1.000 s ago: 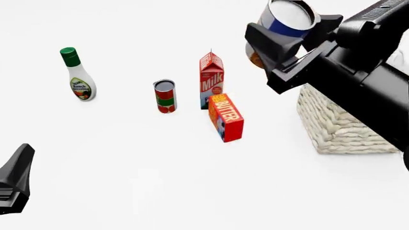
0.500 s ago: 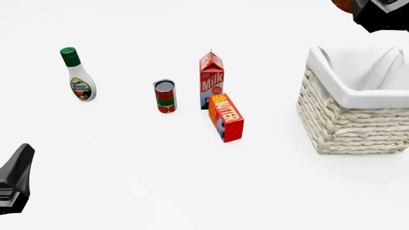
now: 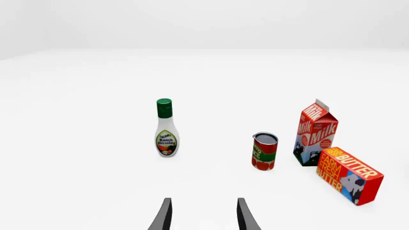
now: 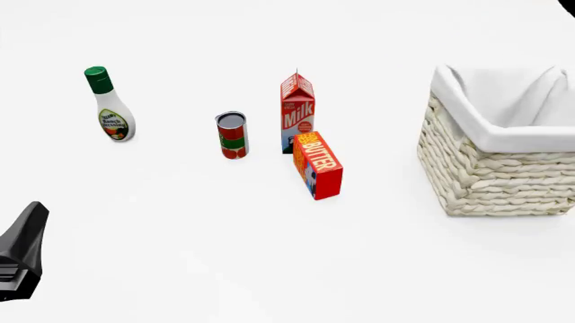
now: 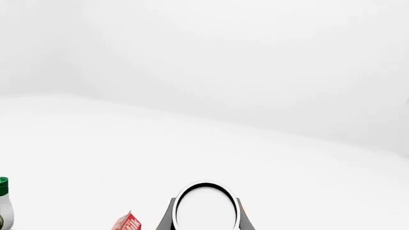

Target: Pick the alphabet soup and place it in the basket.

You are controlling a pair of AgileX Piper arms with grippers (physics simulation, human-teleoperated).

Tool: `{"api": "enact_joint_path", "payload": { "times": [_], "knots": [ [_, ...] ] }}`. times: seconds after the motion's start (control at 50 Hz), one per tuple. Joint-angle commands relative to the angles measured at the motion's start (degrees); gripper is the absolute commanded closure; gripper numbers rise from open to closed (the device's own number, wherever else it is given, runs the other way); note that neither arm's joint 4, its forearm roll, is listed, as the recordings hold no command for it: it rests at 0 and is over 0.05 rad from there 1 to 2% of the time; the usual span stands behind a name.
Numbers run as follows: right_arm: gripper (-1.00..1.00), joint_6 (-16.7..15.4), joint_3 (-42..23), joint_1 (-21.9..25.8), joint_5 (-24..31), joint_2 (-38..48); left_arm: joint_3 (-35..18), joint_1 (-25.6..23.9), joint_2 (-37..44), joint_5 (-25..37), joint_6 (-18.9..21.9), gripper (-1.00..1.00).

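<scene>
Left wrist view: my left gripper [image 3: 203, 218] shows two dark fingertips at the bottom edge, spread apart, nothing between them. Beyond them stand a white ranch dressing bottle with green cap [image 3: 166, 128], a red-and-green labelled can [image 3: 264, 151], a red-and-white milk carton [image 3: 314, 133] and a red-and-yellow butter box [image 3: 349, 175] (lower right, lying down).

Front view: large cream-white woven wicker basket with white cloth lining [image 4: 499, 178] sits at the right edge, well apart from the groceries in the middle. Left arm's black tip is at lower left. I can't see the right gripper here.

Right wrist view: my right gripper [image 5: 206, 215] has its fingers closed against the small cylindrical alphabet soup can with silver-white top [image 5: 206, 207], bottom centre of frame, top facing the camera.
</scene>
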Motion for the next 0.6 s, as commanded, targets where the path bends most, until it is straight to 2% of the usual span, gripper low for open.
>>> {"api": "enact_joint_path", "payload": {
  "times": [0.02,0.18,0.44,0.6],
  "knots": [
    [1.00,-0.2,-0.5,-6.2,1.4,0.2,0.0,0.0,0.0,0.0,0.0,-1.00],
    [1.00,-1.3,0.1,-10.4,1.4,2.0,0.0,0.0,0.0,0.0,0.0,-1.00],
    [1.00,-4.5,0.8,-12.6,2.0,4.5,0.0,0.0,0.0,0.0,0.0,-1.00],
    [1.00,-6.4,-0.5,-13.7,4.5,6.0,0.0,0.0,0.0,0.0,0.0,-1.00]
  ]
}}
